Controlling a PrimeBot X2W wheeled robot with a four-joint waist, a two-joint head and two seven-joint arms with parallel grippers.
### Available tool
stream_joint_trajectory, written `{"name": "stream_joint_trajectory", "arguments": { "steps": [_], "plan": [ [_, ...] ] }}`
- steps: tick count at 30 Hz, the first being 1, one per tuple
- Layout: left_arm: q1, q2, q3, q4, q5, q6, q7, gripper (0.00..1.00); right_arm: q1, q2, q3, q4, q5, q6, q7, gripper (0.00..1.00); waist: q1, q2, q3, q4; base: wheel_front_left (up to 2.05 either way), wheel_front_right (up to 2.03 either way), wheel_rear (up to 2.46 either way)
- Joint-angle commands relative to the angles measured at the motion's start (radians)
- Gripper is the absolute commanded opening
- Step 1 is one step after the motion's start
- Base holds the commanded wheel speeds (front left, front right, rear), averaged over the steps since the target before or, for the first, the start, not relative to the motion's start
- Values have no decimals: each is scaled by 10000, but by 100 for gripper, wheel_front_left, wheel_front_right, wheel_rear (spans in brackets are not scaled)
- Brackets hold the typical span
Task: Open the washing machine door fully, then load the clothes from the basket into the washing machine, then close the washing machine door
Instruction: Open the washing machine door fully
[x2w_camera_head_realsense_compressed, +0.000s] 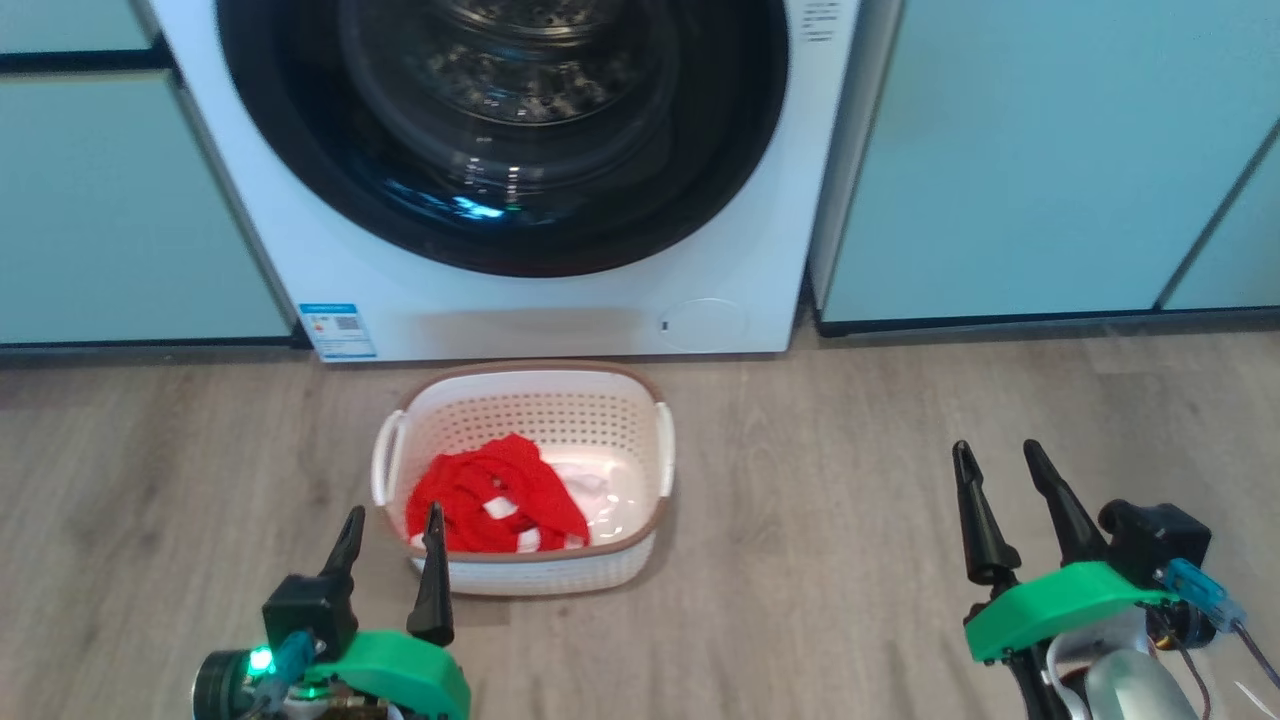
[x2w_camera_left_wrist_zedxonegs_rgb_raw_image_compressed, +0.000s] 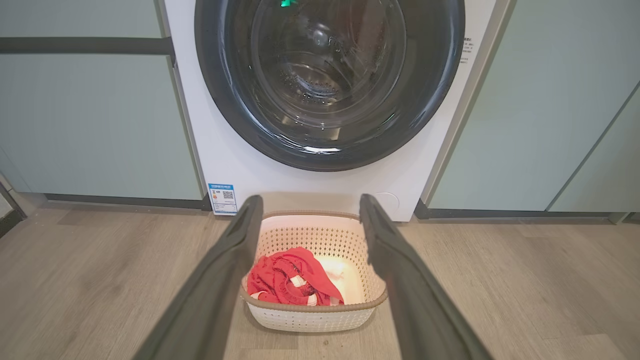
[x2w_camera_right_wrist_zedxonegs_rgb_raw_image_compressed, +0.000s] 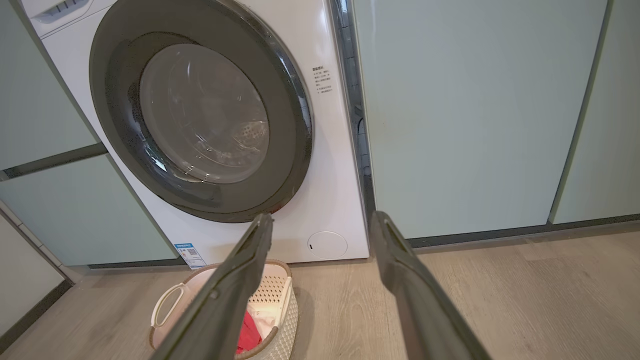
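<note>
1. The door sits shut against the washing machine, barring the drum.
2. The basket stands on the floor just before the machine, its top open above the clothes.
3. Bare floor lies either side of the basket; cabinets flank the machine.

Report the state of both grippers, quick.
Left gripper: open, holding nothing.
Right gripper: open, holding nothing.
</note>
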Motion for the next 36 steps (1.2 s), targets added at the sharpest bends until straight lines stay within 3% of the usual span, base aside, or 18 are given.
{"name": "stream_joint_trajectory", "arguments": {
  "steps": [1, 16, 36],
  "plan": [
    [-405, -39, 335, -357, -35, 18, -126, 100, -556, -137, 195, -274, -31, -2, -95, 100, 0, 0, -4, -3, 123, 123, -246],
    [-421, -39, 296, -663, 505, 253, -126, 100, -583, -137, 185, -128, 43, -2, -95, 100, 0, 0, -64, -50, 92, 92, -185],
    [-411, -39, 309, -669, 662, 242, -126, 100, -546, -137, 164, -199, 115, -2, -95, 100, 0, 0, -120, -148, 3, 3, -6]
  ]
}}
